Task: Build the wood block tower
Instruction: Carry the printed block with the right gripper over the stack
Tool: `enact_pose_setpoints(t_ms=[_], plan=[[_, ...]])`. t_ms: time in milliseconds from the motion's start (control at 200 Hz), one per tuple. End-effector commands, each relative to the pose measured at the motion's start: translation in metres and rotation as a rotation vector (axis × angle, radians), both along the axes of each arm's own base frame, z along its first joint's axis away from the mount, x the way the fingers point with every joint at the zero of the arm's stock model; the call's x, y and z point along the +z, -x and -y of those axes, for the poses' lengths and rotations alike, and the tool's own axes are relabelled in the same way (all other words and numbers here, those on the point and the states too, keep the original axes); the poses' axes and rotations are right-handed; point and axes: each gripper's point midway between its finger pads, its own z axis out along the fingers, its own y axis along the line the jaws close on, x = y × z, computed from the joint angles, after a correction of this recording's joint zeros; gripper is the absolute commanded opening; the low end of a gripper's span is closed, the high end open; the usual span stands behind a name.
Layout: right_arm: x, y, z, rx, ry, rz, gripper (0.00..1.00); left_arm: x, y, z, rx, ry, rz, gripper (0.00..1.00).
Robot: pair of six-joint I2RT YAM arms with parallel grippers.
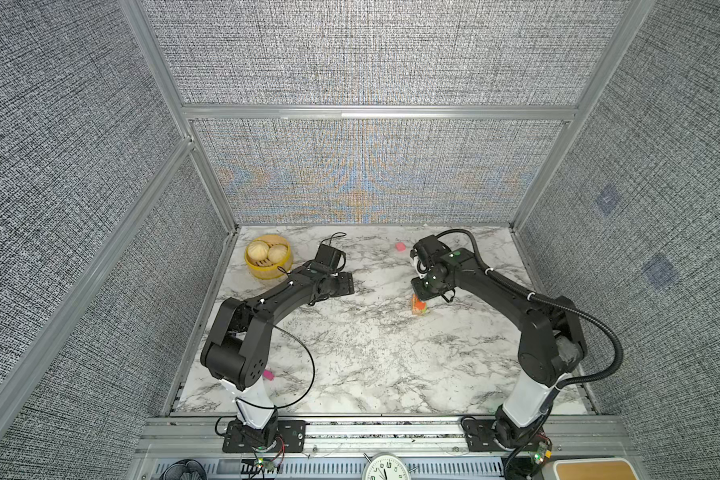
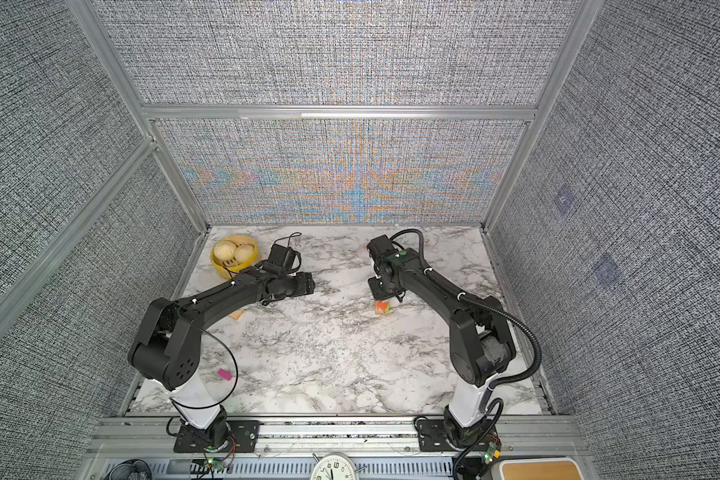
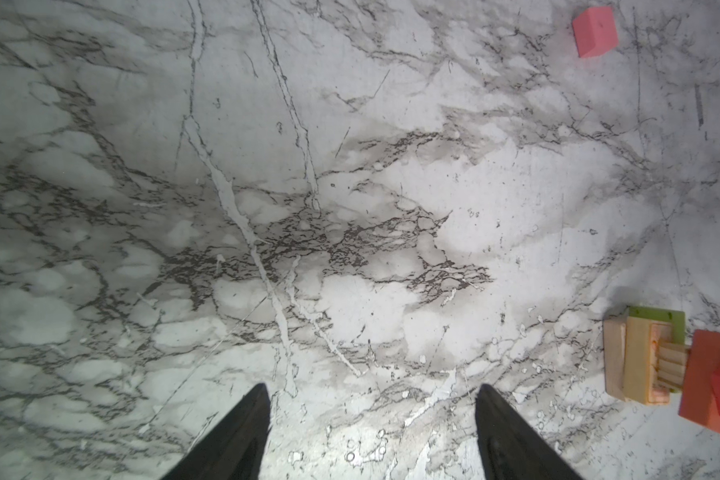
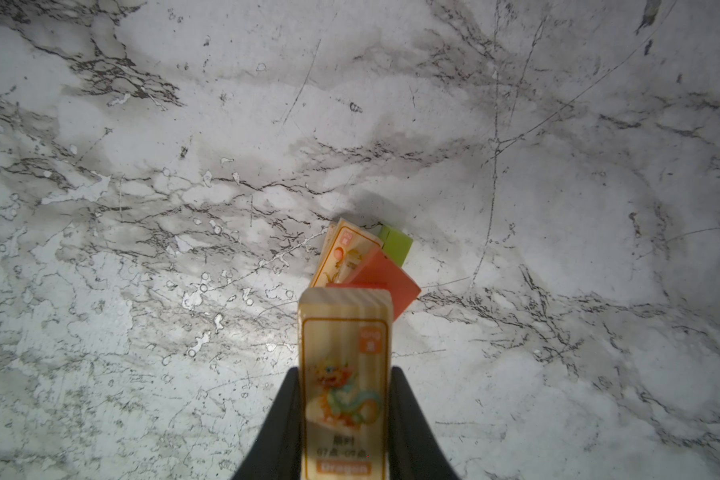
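Right end effector [image 4: 344,374] grips a tan dragon-printed wood block [image 4: 346,332] just over the small tower [image 4: 375,274].
The tower stands right of the middle of the desk [image 1: 371,353], its red top block turned askew over tan and green pieces. The best move looks like a slow, straight descent centred on that red face, releasing only once flat. Left end effector [image 3: 371,388] gapes wide, empty, well apart. Bare marble surrounds the tower, and the walls are distant.

The right end effector [image 2: 381,296] hangs just above the tower [image 2: 382,308]; a magenta block [image 2: 224,374] lies beside the left arm [image 2: 175,357], a steamer [image 2: 233,259] far left.
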Motion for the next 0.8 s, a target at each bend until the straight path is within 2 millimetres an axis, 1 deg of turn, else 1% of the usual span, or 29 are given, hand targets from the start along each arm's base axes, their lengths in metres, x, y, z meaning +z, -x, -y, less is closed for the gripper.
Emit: enact_pose_setpoints(t_ms=[0,255,650,795], plan=[[-0.0015,-0.0017,0.0013,-0.013,-0.002,0.001,0.2,0.0036,-0.0041,0.0046,-0.012,0.012,0.019,0.79],[-0.0072,-0.0034,0.002,-0.017,-0.002,-0.005,0.2,0.0017,-0.0043,0.0053,-0.013,0.011,0.016,0.79],[-0.01,-0.0026,0.0044,-0.02,0.005,-0.012,0.21,-0.0008,-0.0033,0.0049,-0.014,0.01,0.011,0.79],[-0.0109,-0.0014,0.005,-0.02,0.008,-0.016,0.24,0.0,-0.0037,0.0051,-0.014,0.011,0.013,0.79]])
